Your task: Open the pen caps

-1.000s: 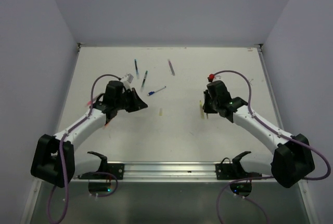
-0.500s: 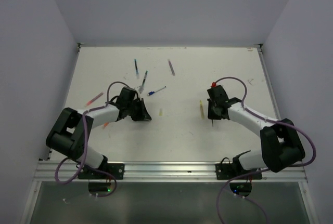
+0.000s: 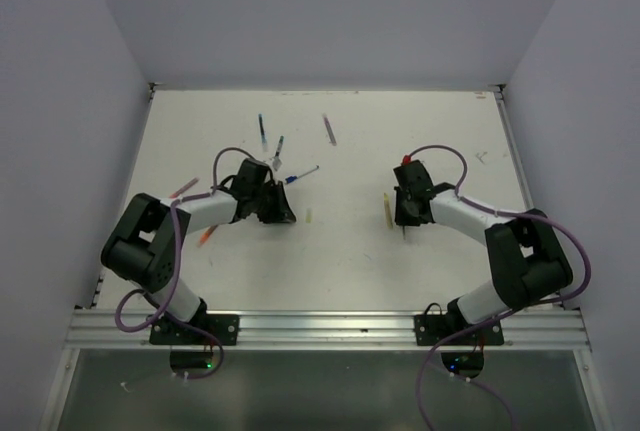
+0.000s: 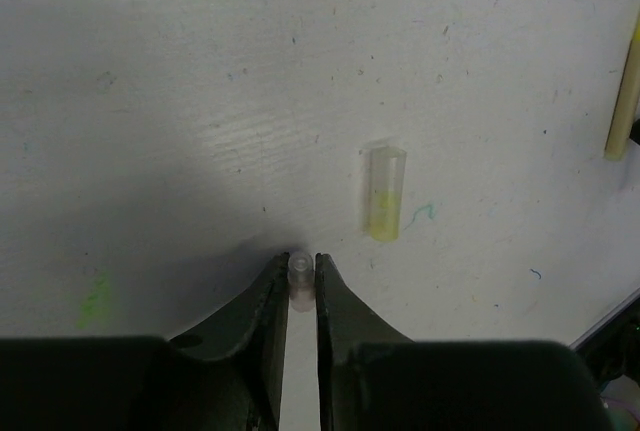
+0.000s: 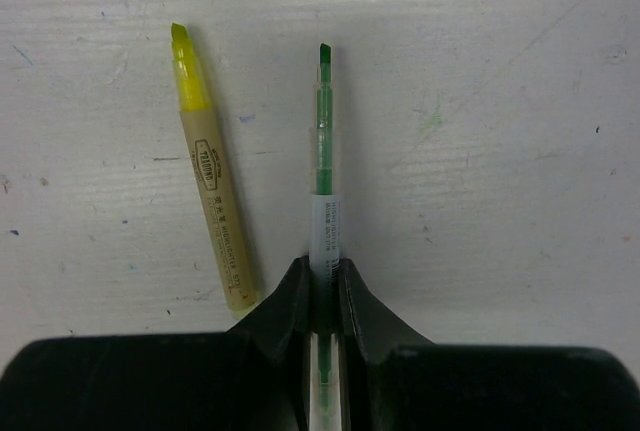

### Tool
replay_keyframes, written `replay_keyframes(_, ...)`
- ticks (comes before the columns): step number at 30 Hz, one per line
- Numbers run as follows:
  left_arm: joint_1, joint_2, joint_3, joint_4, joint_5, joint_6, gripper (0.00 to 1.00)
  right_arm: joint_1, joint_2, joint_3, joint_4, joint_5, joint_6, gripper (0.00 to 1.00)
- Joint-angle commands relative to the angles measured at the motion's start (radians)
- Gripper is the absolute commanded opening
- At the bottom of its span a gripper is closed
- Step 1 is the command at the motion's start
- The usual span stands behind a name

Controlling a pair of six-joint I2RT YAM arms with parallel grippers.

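My left gripper [image 4: 299, 263] is opening around a tiny pale translucent pen cap [image 4: 299, 273], low over the table. A pale yellow cap [image 4: 385, 193] lies loose just ahead of it; it also shows in the top view [image 3: 308, 217]. My right gripper [image 5: 323, 269] is shut on a green pen [image 5: 323, 141] with a white label and a bare tip, which lies along the table. An uncapped yellow pen [image 5: 212, 186] lies to its left. In the top view the left gripper [image 3: 277, 213] and the right gripper [image 3: 404, 215] are both down at the table.
Several thin pens lie at the back of the table: a teal one [image 3: 261, 129], a dark one [image 3: 278, 148], a purple one [image 3: 329, 129] and a blue one [image 3: 300, 175]. A pink pen [image 3: 183, 189] and an orange-red one [image 3: 207, 236] lie at the left.
Both arms have folded down and lowered their grippers to the table. The left gripper moved right toward the yellow cap. The right gripper settled beside the yellow pen.
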Motion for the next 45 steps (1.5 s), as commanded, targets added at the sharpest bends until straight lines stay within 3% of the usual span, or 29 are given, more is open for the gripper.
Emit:
replay_keyframes(1, -0.005, 0.018, 0.051, -0.007, -0.043, 0.039, 0.22, -0.007, 0.039, 0.022, 0.057, -0.02, -0.001, 0.07)
replay_keyframes(15, -0.005, -0.067, 0.083, -0.098, -0.087, 0.085, 0.41, -0.007, 0.007, 0.025, 0.024, -0.038, -0.01, 0.44)
replay_keyframes(18, -0.005, -0.125, 0.129, -0.144, -0.135, 0.121, 0.47, -0.007, -0.01, 0.04, 0.008, -0.026, -0.019, 0.52)
replay_keyframes(21, -0.003, -0.166, 0.206, -0.178, -0.207, 0.182, 0.61, -0.005, -0.045, 0.072, -0.037, -0.014, -0.024, 0.6)
replay_keyframes(23, -0.003, -0.159, 0.29, -0.204, -0.241, 0.281, 0.65, -0.005, -0.079, 0.103, -0.064, -0.006, -0.038, 0.66)
replay_keyframes(29, 0.001, -0.061, 0.479, -0.254, -0.259, 0.498, 0.65, -0.007, -0.139, 0.16, -0.094, -0.099, -0.052, 0.68)
replay_keyframes(35, 0.001, -0.048, 0.476, -0.177, -0.239, 0.659, 0.63, -0.002, -0.217, 0.154, -0.088, -0.273, -0.052, 0.68)
replay_keyframes(41, 0.021, 0.057, 0.551, -0.279, -0.218, 0.736, 0.64, 0.0, -0.298, 0.114, -0.085, -0.354, -0.076, 0.68)
replay_keyframes(45, 0.047, 0.114, 0.562, -0.29, -0.132, 0.754, 0.64, 0.0, -0.331, 0.085, -0.068, -0.409, -0.07, 0.68)
